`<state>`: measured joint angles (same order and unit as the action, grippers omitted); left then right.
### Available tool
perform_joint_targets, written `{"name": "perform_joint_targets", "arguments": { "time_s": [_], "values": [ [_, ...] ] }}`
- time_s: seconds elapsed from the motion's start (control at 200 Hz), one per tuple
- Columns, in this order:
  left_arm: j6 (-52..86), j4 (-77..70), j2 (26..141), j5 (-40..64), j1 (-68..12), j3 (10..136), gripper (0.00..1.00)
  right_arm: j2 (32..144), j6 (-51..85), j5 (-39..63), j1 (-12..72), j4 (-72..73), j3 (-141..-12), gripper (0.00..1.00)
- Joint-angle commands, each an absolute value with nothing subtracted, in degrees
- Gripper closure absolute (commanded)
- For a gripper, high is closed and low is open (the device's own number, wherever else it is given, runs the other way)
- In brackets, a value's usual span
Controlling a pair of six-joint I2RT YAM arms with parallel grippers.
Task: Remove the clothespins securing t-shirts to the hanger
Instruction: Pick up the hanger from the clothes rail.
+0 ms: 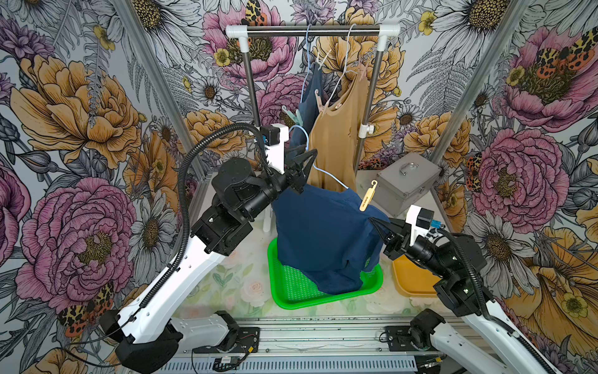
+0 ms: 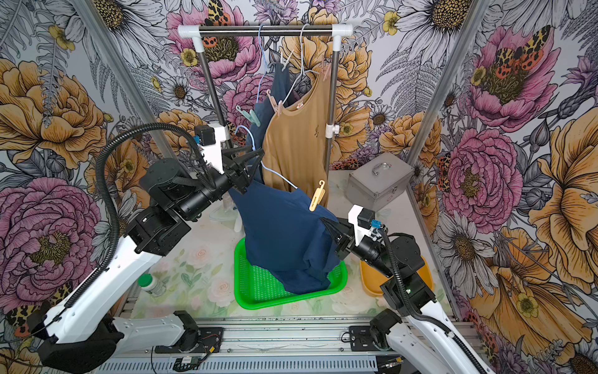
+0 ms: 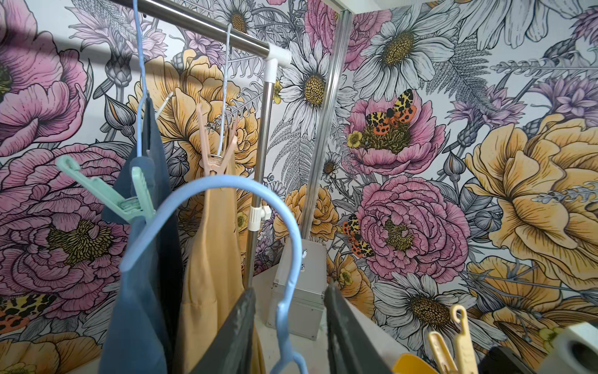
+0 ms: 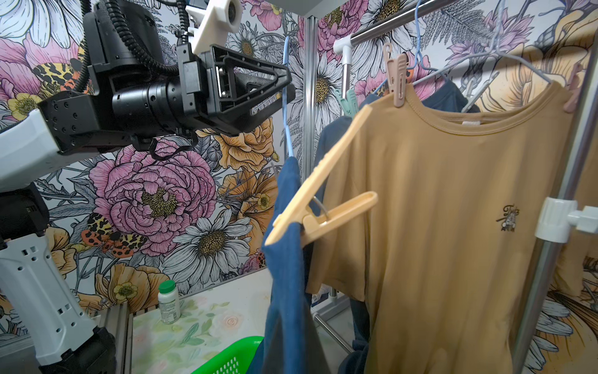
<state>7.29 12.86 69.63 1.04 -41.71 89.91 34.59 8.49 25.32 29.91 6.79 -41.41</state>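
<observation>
The navy t-shirt (image 1: 323, 233) hangs off the rack on a pale blue hanger (image 3: 226, 183), held out low over the bench (image 2: 200, 265). Its hem rests in the green basket (image 1: 291, 291). 1 beige clothespin (image 1: 369, 197) is clipped on the shirt's shoulder, hook end pointing up, just beside the right tool (image 1: 372, 221).

The right tool is clenched, its tips against that shoulder. Whether cloth is pinched between them cannot be told.

The left tool (image 3: 289, 291) is raised at the hanger's neck. In the left wrist view its 2 fingers (image 3: 239, 330) stand apart with the hanger wire between them, not pressed from both sides.

On the rail (image 1: 310, 30) behind hang 2 more shirts. The slate-blue t-shirt (image 1: 310, 97) carries a mint green clothespin (image 1: 293, 116) on its near shoulder. The tan t-shirt (image 1: 336, 139) carries a pink clothespin (image 4: 396, 81) at its collar edge and another pink one (image 1: 362, 69) on the far shoulder.

A grey metal case (image 1: 407, 184) sits near the rack's right post. A yellow tray (image 1: 411, 281) lies under the right arm.
</observation>
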Motion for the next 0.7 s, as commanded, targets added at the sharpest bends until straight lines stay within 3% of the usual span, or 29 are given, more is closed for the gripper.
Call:
{"name": "perform_joint_targets", "arguments": {
  "time_s": [0.0,0.175,0.305,0.415,0.485,0.495,0.5,0.565,0.695],
  "values": [
    [7.82,11.41,70.05,2.63,-41.16,91.51,0.69,34.19,7.22,25.19,29.51,11.95,-42.4,1.0],
    [8.5,11.06,70.05,2.73,-41.14,91.01,0.81,34.64,6.37,25.52,29.45,10.61,-43.2,1.0],
    [8.53,11.25,69.97,2.11,-41.15,90.92,0.96,34.79,5.26,25.43,29.51,8.36,-43.89,1.0],
    [7.46,11.21,69.53,2.69,-41.16,90.41,1.0,34.89,4.04,24.8,29.44,4.3,-45.25,0.99],
    [6.03,11.62,69.13,3.07,-41.05,89.88,1.0,34.61,2.96,24.05,29.48,0.73,-46.32,0.67],
    [5.86,11.74,69.03,3.14,-41.05,89.86,1.0,34.56,2.89,23.94,29.5,0.5,-46.41,0.67],
    [5.65,11.76,69.01,3.15,-41.05,89.8,1.0,34.55,2.79,23.8,29.46,0.04,-46.54,0.6],
    [4.33,11.78,68.39,3.78,-40.58,88.87,1.0,34.16,2.34,22.83,29.45,-2.88,-47.52,0.32],
    [2.75,9.52,66.24,5.89,-38.54,85.05,1.0,33.66,0.83,21.22,29.37,-10.26,-50.36,0.03]
  ]
}}
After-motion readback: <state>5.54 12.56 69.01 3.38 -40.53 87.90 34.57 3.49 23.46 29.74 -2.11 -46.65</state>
